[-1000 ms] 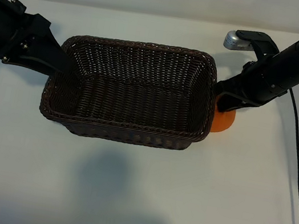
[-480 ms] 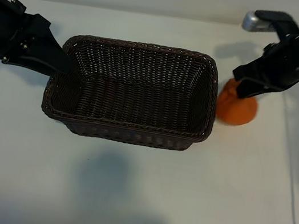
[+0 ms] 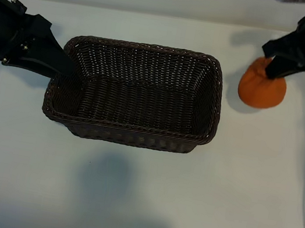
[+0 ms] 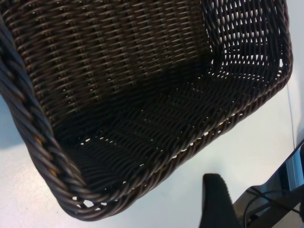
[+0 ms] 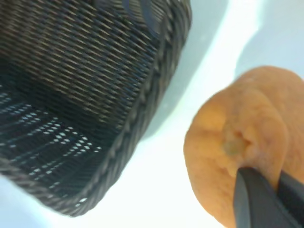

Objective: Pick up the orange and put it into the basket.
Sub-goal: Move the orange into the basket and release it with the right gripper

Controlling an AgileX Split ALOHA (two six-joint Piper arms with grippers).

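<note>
The right gripper (image 3: 275, 71) holds the orange (image 3: 262, 86) aloft at the far right of the white surface (image 3: 136, 205), its fingers (image 5: 259, 199) pinched narrowly on the puckered skin near the stem dimple. The fruit hangs beside the basket (image 3: 128, 133), clear of the braided rim. At the opposite end the left gripper (image 3: 60, 65) sits at the basket's short wall, its fingers spread apart; whether they clasp the rim cannot be made out.
</note>
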